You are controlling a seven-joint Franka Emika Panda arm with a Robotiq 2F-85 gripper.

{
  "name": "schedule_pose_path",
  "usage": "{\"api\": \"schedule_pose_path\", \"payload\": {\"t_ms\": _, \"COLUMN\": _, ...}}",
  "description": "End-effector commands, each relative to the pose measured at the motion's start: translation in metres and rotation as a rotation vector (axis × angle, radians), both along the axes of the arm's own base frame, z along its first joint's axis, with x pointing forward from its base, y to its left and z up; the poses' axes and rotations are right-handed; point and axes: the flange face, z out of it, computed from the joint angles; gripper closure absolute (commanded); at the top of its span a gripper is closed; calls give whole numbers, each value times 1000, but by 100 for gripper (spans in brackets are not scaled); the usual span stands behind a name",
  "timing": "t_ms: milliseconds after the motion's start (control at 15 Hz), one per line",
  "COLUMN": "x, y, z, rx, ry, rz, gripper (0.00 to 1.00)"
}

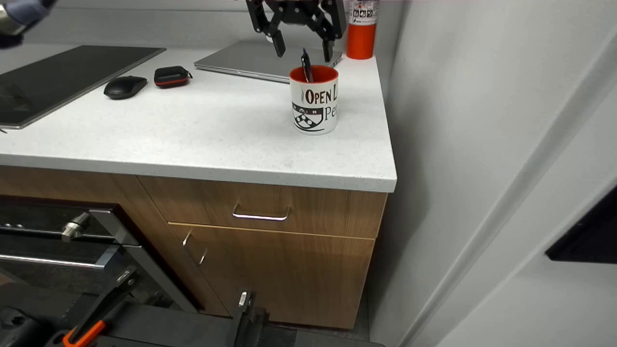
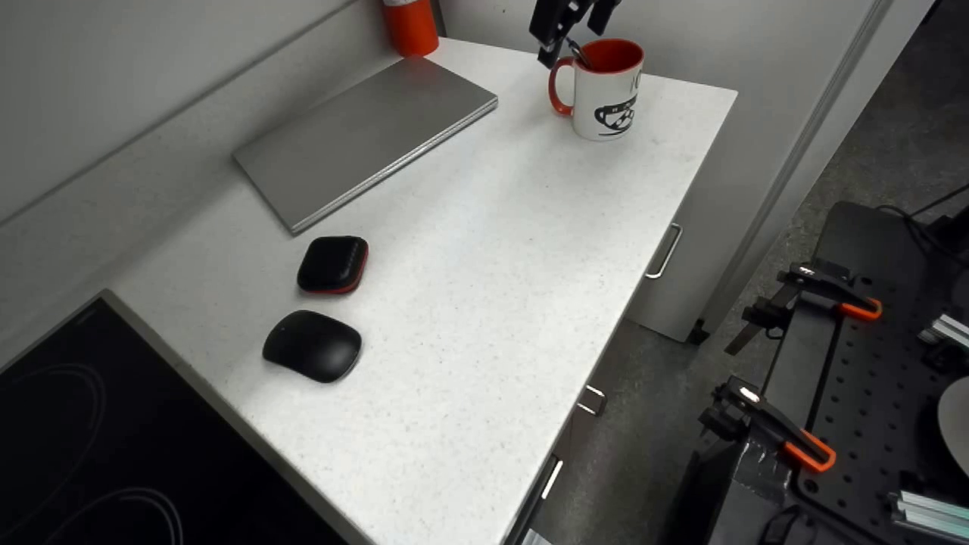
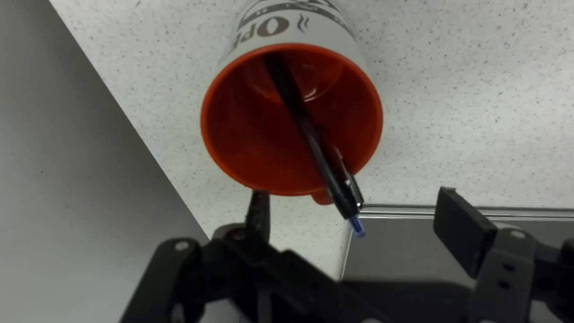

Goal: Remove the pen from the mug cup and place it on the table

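The white mug cup (image 1: 314, 108) with its orange-red inside stands upright on the white table (image 1: 217, 135), near its right end. It also shows in an exterior view (image 2: 606, 110), with its red handle, and in the wrist view (image 3: 264, 139). The thin black pen (image 3: 309, 130) leans inside the mug, its blue-tipped top end sticking out past the rim; it also shows in both exterior views (image 1: 307, 67) (image 2: 580, 54). My gripper (image 1: 304, 50) is open above the mug. In the wrist view, the pen's top lies between the spread fingers of the gripper (image 3: 358, 220), apparently touching neither.
A closed grey laptop (image 2: 371, 144) lies behind the mug. A red-and-white cylinder (image 1: 360, 41) stands at the back corner. A black mouse (image 2: 312, 346), a small black case (image 2: 333, 263) and a black cooktop (image 1: 62, 77) are further along. A pale wall (image 1: 458, 120) rises beside the table's end.
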Motion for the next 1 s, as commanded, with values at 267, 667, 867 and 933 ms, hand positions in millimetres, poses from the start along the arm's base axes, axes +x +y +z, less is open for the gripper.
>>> {"api": "schedule_pose_path", "payload": {"t_ms": 267, "x": 3, "y": -3, "z": -4, "rx": 17, "ry": -31, "rz": 0, "gripper": 66}}
{"api": "schedule_pose_path", "payload": {"t_ms": 667, "x": 4, "y": -6, "z": 0, "rx": 15, "ry": -42, "rz": 3, "gripper": 99}}
{"api": "schedule_pose_path", "payload": {"t_ms": 867, "x": 3, "y": -7, "z": 1, "rx": 11, "ry": -48, "rz": 3, "gripper": 97}}
{"api": "schedule_pose_path", "payload": {"t_ms": 933, "x": 1, "y": -9, "z": 6, "rx": 2, "ry": -52, "rz": 2, "gripper": 97}}
